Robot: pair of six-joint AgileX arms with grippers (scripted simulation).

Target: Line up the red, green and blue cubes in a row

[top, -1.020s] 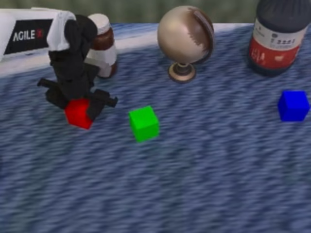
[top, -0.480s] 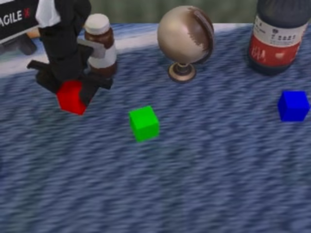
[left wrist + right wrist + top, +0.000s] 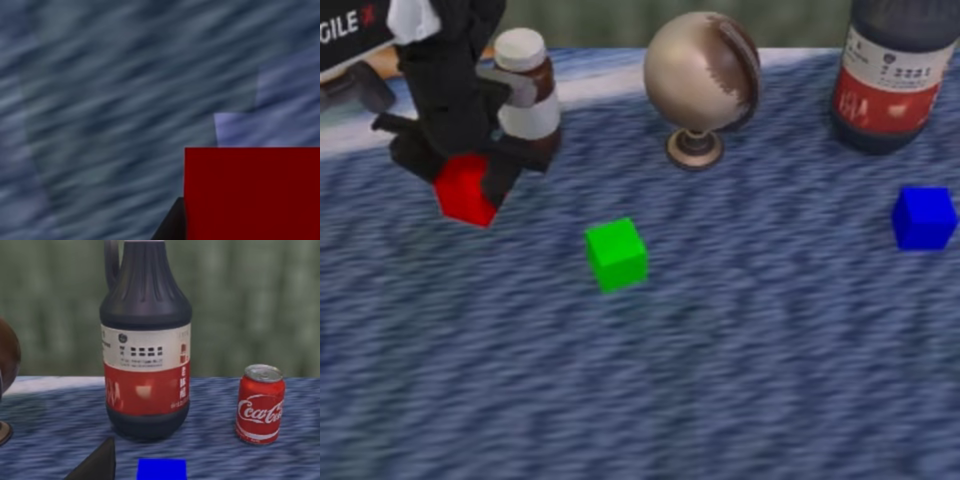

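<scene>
Gripping one red cube [image 3: 466,190], left pincer [image 3: 470,180] clamped — one green cube [image 3: 616,254], one blue cube [image 3: 923,217] apart.

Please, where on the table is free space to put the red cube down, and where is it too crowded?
Free: the whole near half of the table, below the green cube, and the stretch between it and the blue cube. Crowded: the far edge, where the left claw holds the red cube beside the brown bottle, globe and dark bottle.

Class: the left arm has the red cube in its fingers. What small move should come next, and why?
Probably carry the red cube, gripped by the left gripper, toward the green cube and set it beside it. The blue cube sits far right, so no row exists yet.
</scene>
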